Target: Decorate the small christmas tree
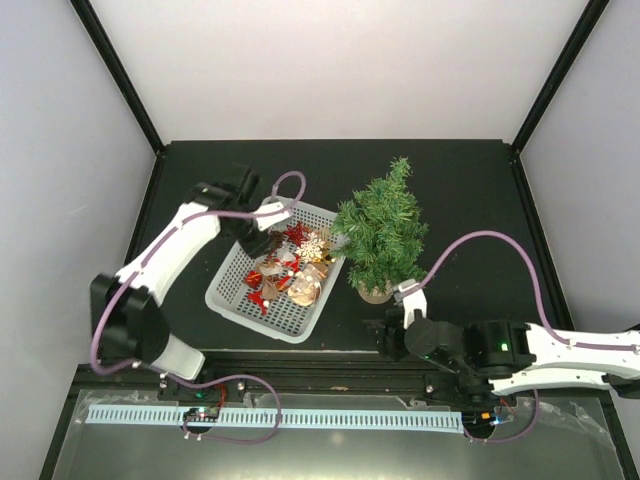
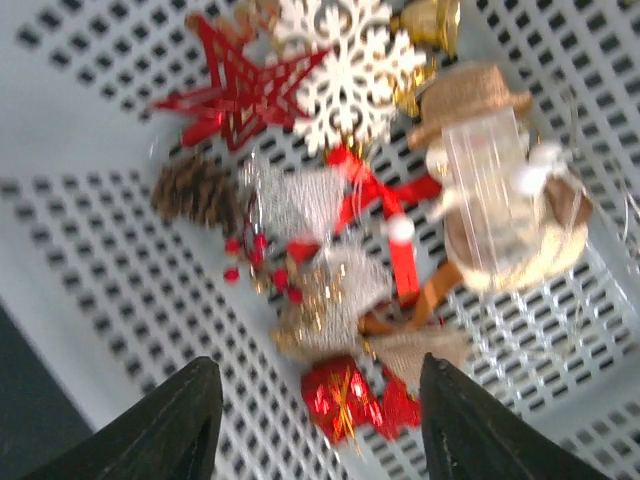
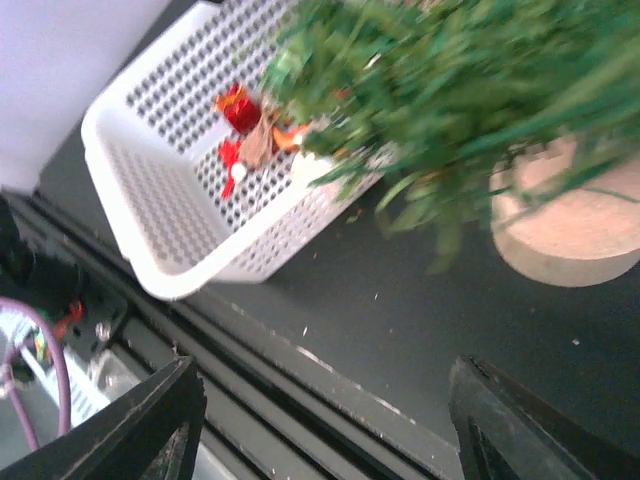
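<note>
The small christmas tree (image 1: 382, 228) stands on its round tan base (image 3: 570, 225) near the middle of the black worktop (image 1: 470, 190), slightly toward the right edge. It is just beside the right side of a white mesh basket (image 1: 232, 295), and its lower branches reach over that rim. The basket lies left of centre. It holds a red star (image 2: 240, 95), a white snowflake (image 2: 355, 70), a pine cone (image 2: 195, 190), a snowman figure (image 2: 500, 190) and a small red gift (image 2: 345, 400). The left gripper (image 2: 315, 430) hangs over the basket's far end, jaws spread wide above the ornaments and holding nothing. The right gripper (image 3: 320, 410) hovers high by the near edge, just short of the tree's base, jaws also apart and empty.
</note>
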Tool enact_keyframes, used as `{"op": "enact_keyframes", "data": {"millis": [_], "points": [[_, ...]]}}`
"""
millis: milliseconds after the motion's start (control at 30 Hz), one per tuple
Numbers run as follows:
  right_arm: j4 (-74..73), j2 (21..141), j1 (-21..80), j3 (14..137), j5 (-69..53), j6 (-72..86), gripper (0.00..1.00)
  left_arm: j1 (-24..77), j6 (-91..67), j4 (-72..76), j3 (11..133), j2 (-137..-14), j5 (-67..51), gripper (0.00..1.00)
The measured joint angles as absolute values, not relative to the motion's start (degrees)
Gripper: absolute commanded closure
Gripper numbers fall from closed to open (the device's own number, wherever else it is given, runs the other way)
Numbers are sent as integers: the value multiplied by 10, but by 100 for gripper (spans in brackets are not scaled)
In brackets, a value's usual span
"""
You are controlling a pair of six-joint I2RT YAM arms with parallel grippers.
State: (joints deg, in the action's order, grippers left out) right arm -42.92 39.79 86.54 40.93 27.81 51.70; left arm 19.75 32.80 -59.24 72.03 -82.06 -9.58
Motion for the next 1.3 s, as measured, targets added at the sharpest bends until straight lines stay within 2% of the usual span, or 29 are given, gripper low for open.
{"op": "enact_keyframes", "data": {"millis": [100,233,400,567,933,1133,1300], "points": [[-425,368,873,400,331,542,28,203,326,-594,786,-907,-123,55],[-420,365,874,407,381,545,25,219,314,-607,866,-1009,-161,68],[-422,396,874,434,419,542,23,247,304,-612,898,-1086,-183,69],[-429,380,874,432,434,544,22,267,293,-614,890,-1118,-193,68],[-438,318,874,413,454,544,19,280,271,-607,870,-1128,-193,49],[-442,315,874,412,456,544,18,290,266,-605,868,-1155,-191,51],[-449,307,874,409,460,544,18,291,264,-606,868,-1160,-194,42]]}}
